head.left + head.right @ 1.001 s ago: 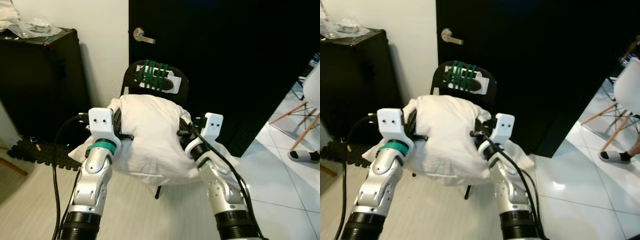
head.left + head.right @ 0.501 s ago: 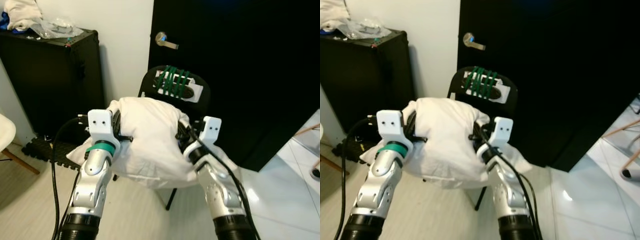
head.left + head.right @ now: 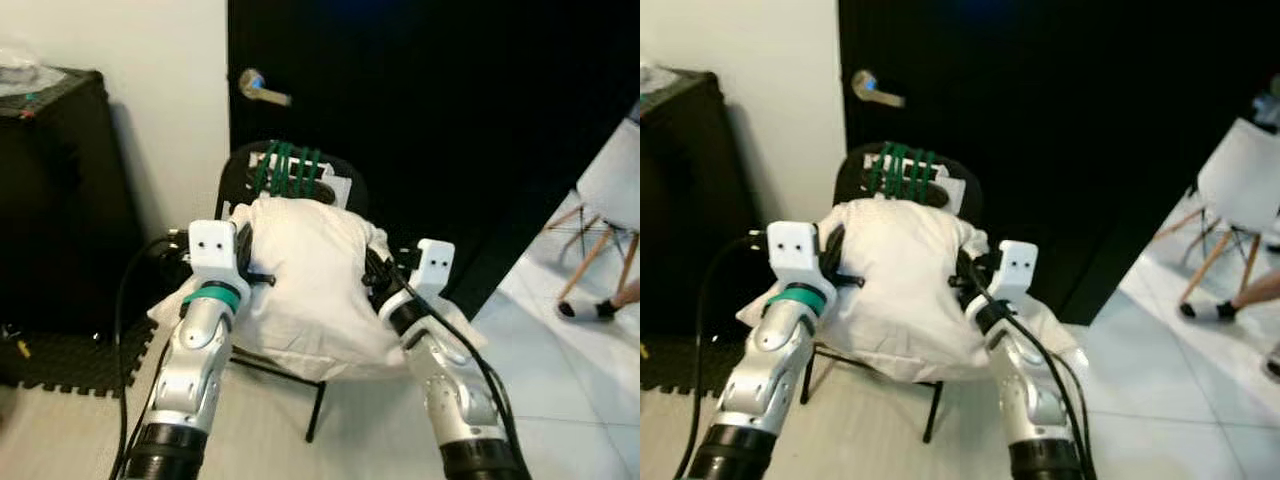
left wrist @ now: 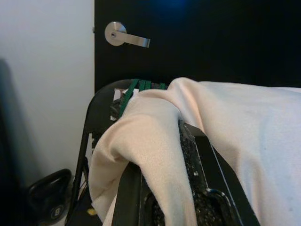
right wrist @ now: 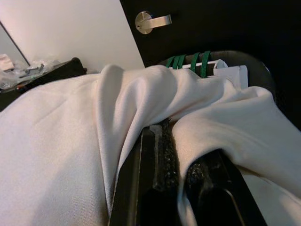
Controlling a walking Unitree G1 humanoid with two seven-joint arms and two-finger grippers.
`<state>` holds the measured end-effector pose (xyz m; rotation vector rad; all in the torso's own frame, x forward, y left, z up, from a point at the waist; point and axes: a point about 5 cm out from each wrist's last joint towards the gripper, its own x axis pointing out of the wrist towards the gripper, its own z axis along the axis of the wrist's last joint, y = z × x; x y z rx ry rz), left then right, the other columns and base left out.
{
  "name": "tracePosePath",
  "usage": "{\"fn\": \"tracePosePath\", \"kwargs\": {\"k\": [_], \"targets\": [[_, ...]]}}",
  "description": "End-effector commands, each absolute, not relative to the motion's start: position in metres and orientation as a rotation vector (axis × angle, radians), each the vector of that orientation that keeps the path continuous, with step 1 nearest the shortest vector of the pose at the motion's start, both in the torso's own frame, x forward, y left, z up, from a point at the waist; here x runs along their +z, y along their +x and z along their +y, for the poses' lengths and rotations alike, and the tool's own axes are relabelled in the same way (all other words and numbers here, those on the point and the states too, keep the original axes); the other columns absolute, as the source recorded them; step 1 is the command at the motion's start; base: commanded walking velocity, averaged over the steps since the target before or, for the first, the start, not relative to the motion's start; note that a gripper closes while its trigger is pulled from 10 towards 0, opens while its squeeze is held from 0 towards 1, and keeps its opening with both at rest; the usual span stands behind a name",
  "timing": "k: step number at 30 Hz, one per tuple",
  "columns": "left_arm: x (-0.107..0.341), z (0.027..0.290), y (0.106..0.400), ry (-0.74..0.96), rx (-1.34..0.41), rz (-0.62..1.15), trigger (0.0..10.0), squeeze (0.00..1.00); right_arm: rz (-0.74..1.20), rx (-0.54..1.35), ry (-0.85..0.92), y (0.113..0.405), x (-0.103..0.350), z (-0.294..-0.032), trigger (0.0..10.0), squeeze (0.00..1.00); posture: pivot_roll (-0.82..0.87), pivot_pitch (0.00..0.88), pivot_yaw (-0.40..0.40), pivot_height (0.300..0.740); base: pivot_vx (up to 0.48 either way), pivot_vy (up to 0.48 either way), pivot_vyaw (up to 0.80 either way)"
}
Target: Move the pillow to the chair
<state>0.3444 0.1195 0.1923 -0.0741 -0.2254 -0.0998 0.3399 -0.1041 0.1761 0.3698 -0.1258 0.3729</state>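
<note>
The chair (image 3: 285,175) now sits closer ahead. Left gripper (image 3: 243,262) and right gripper (image 3: 378,275) pinch the pillow (image 3: 305,270), held just above its seat; lowering and release remain.

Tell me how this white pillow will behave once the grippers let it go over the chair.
The pillow looks soft and floppy: it sags between the left gripper and right gripper. Probably light. It may slump over the chair seat edge.
</note>
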Motion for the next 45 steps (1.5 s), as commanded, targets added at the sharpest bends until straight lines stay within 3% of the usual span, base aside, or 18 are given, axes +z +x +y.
{"fn": "tracePosePath", "kwargs": {"k": [1, 45], "targets": [[0.2018, 0.1069, 0.3445, -0.065, -0.152, -0.267, 10.0, 0.00, -0.181, 0.430, 0.350, 0.3385, 0.1890, -0.0952, 10.0, 0.00, -0.04, 0.000, 0.000, 0.740, 0.315, 0.000, 0.00], [0.2051, 0.1101, 0.3474, -0.072, -0.159, -0.283, 10.0, 0.00, -0.197, 0.445, 0.354, 0.3437, 0.1962, -0.0894, 10.0, 0.00, -0.03, 0.000, -0.002, 0.740, 0.336, 0.000, -0.06]]}}
